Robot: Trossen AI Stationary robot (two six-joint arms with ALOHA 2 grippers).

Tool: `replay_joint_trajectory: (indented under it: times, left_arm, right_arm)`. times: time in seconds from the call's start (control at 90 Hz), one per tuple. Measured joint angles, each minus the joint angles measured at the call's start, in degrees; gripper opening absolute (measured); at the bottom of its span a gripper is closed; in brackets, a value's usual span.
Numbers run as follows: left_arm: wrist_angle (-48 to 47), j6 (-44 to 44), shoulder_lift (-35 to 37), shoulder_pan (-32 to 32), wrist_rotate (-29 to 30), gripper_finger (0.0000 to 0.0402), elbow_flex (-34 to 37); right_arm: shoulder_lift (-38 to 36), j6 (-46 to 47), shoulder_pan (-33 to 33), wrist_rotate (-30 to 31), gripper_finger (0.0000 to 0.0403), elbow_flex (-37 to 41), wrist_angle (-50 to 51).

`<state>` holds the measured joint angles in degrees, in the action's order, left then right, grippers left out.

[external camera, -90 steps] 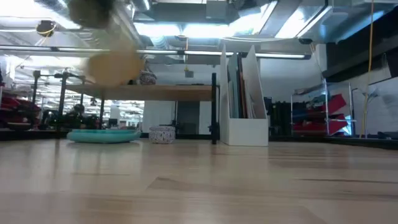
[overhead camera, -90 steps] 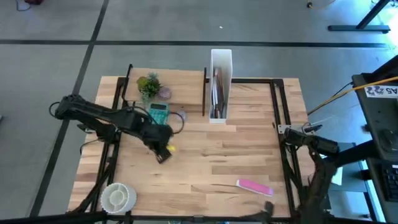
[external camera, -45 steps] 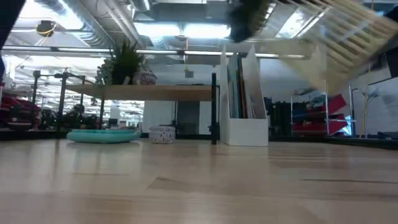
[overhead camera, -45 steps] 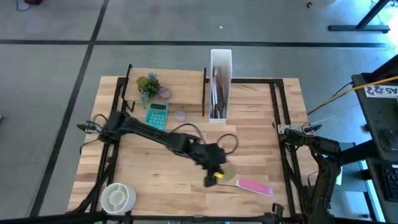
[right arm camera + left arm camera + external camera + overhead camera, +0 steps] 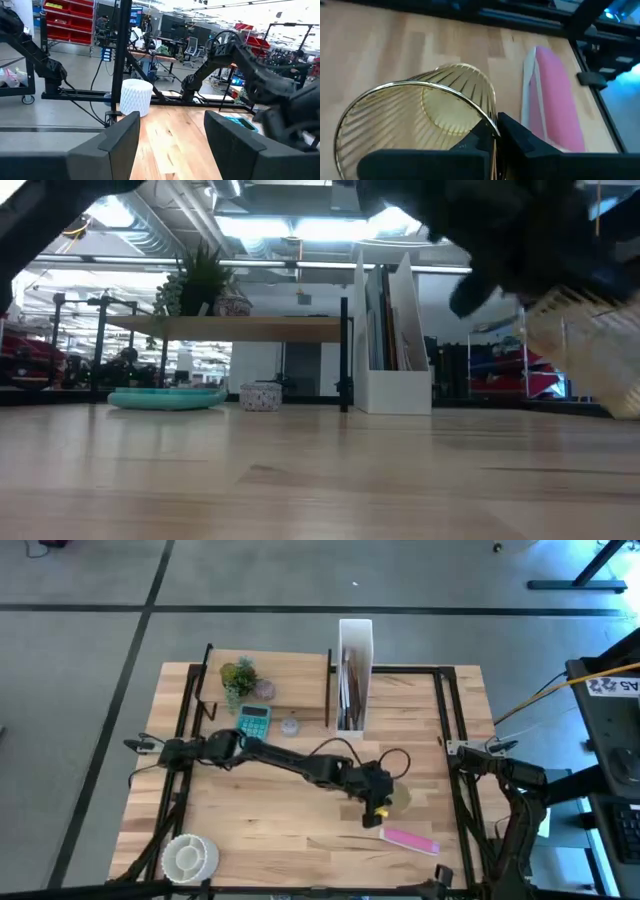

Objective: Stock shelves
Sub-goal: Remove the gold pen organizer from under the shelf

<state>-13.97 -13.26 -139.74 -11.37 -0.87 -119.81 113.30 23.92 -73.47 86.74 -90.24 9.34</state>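
Left gripper point(image 5: 378, 810) reaches far across the table point(image 5: 300, 810) to its right-front part, fingers point(image 5: 515, 132) pinched narrow on the rim of a gold wire cup point(image 5: 427, 112). Cup hangs tilted, mouth toward the wrist camera, above the wood. In the low view the cup point(image 5: 590, 360) shows at right, under the dark arm. Pink case point(image 5: 408, 840) lies flat just in front of the gripper, near the cup but apart from it.

Shelf point(image 5: 285, 670) stands at the back left of the table, well apart from the left gripper, behind and to the left of it. On top: small plant point(image 5: 238, 675) and a little round pot point(image 5: 265, 690) beside it. Teal calculator point(image 5: 254, 724) and a small round thing point(image 5: 289, 726) lie at the shelf's front edge; the low view shows them under the board point(image 5: 240, 327). White file box point(image 5: 354, 675) stands just right of the shelf, between shelf and right frame.

White ribbed cup point(image 5: 189, 856) lies at the front left corner.

Right gripper point(image 5: 172, 145) waits at the right table edge, fingers spread wide, holding nothing, well apart from the shelf.
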Motion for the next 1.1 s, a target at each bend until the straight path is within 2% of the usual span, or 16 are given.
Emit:
replay_joint_trajectory:
  times: [0.222, 0.522, 0.667, 1.1]
  left_arm:
    - [6.12, 2.31, -1.90, -1.12, 0.22, 0.0009, 0.00]
    - [15.26, 4.78, -1.88, -1.38, 0.05, 0.0109, 0.00]
    - [16.73, 4.85, -1.88, -1.36, 0.02, 0.0139, 0.00]
    - [17.85, 5.33, -1.86, -1.36, 0.02, 0.0150, 0.00]
  right_arm:
    - [0.00, -0.03, 0.00, 0.00, 0.0207, 0.00, 0.00]
    - [0.00, -0.17, 0.00, -0.04, 0.0207, 0.00, 0.09]
    - [0.00, -0.17, 0.00, -0.07, 0.0207, 0.00, 0.13]
    - [0.00, -0.21, 0.00, -0.12, 0.0207, 0.00, 0.22]
